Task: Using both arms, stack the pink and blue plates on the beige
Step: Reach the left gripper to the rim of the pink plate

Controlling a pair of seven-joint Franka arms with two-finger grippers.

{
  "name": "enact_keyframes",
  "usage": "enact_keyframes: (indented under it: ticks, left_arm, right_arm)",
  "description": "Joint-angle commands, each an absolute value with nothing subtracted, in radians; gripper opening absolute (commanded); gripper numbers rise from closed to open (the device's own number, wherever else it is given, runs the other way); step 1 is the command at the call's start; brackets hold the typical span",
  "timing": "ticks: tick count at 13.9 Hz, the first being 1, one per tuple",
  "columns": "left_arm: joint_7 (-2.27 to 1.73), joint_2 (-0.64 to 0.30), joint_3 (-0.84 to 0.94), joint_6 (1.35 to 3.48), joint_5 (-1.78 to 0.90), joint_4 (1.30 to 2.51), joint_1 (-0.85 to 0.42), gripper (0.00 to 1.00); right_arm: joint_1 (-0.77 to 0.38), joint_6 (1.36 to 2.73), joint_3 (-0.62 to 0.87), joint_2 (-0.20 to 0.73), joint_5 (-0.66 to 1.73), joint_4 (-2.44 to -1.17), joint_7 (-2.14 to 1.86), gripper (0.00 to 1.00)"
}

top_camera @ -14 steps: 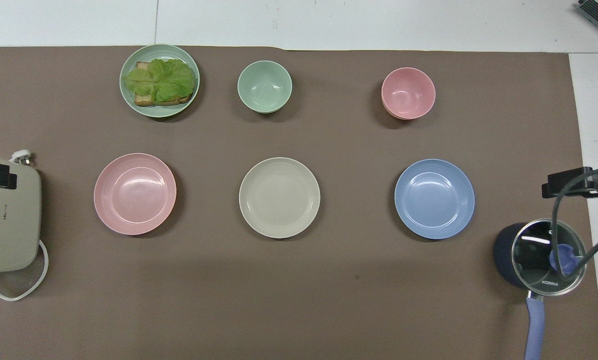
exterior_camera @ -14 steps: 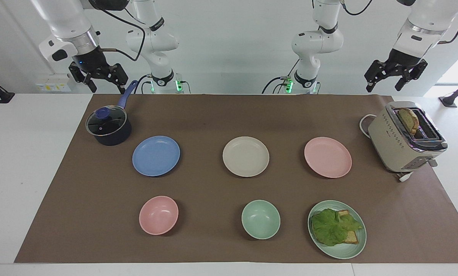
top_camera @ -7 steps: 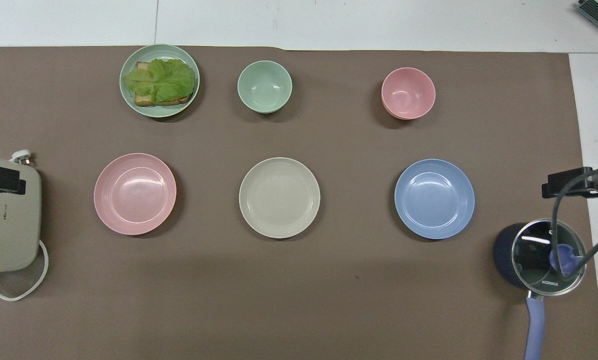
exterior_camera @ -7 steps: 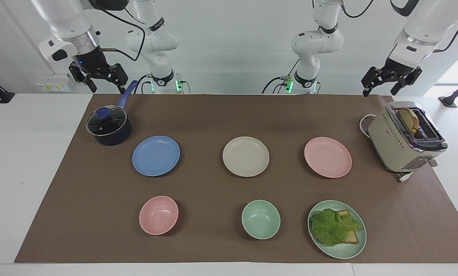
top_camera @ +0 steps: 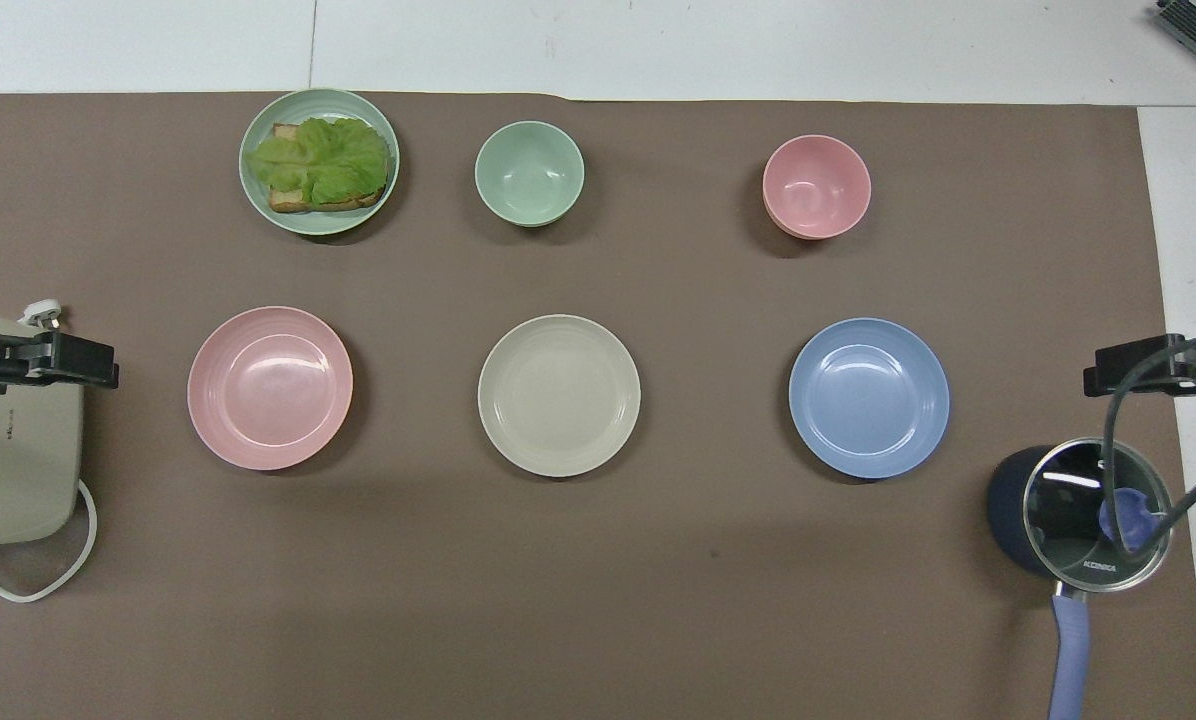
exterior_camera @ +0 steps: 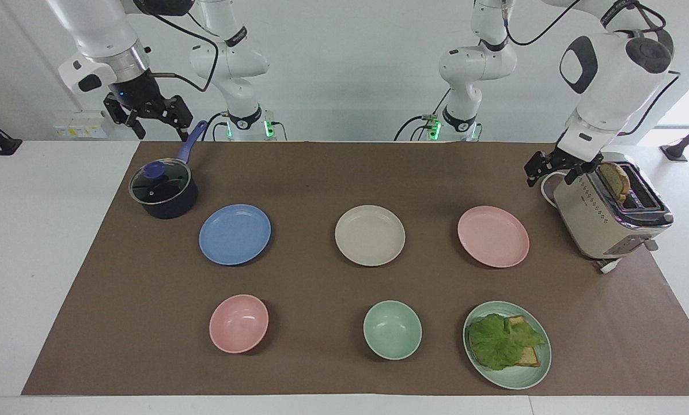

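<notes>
I see the beige plate [exterior_camera: 370, 235] mid-frame, the blue plate [exterior_camera: 235, 234] to its left and the pink plate [exterior_camera: 493, 236] to its right, none stacked. My left gripper [exterior_camera: 557, 166] hangs empty, jaws spread, right of frame by the toaster [exterior_camera: 609, 216]. My right gripper [exterior_camera: 148, 118] waits agape, empty, upper left above the saucepan [exterior_camera: 163, 192].

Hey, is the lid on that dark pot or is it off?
On. The glass lid with its blue knob sits flat across the rim of the dark pot, covering the opening, in both views.
</notes>
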State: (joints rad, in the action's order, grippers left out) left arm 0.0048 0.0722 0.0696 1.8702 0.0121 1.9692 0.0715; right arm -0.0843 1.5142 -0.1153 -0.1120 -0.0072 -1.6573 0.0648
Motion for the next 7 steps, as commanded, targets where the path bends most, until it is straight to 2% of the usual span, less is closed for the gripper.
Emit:
enact_keyframes:
  ticks: [1, 3, 7]
  left_arm:
    - [0.014, 0.006, 0.067, 1.953, 0.002, 2.0, 0.075, 1.0]
    - [0.015, -0.064, 0.067, 2.003, 0.002, 2.008, 0.077, 1.0]
    - [0.023, -0.145, 0.067, 2.114, 0.002, 2.042, 0.104, 1.0]
  right_arm:
    - [-0.081, 1.526, -0.118, -0.115, -0.011, -1.657, 0.041, 1.0]
    - [-0.081, 1.526, -0.118, -0.115, -0.009, -1.657, 0.041, 1.0]
    - [-0.081, 1.526, -0.118, -0.115, -0.011, -1.657, 0.041, 1.0]
